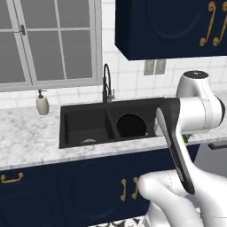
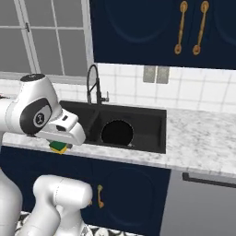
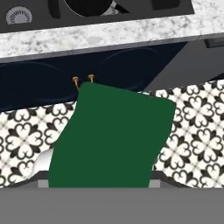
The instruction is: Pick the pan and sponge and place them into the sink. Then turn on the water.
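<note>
The black pan [image 1: 131,126] [image 2: 117,132] lies flat in the right basin of the black sink [image 1: 71,111] [image 2: 156,133]. Its rim also shows at the top of the hand view [image 3: 87,5]. My gripper [image 2: 63,142] hangs in front of the counter edge, out over the floor, shut on the sponge [image 2: 58,147] [image 3: 113,135]. The sponge's green face covers my fingertips in the hand view, and a yellow edge shows under it in the right base view. A sliver of the sponge [image 1: 185,138] peeks from behind the arm. The dark arched tap [image 1: 107,84] [image 2: 94,85] stands behind the divider.
A soap dispenser [image 1: 42,103] stands on the marble counter left of the sink. The left basin has a silver drain [image 1: 88,141] [image 3: 18,15]. Navy cabinet doors with gold handles [image 3: 83,79] are below, a grey appliance front [image 2: 198,203] is to the right, and patterned floor [image 3: 197,127] lies underneath.
</note>
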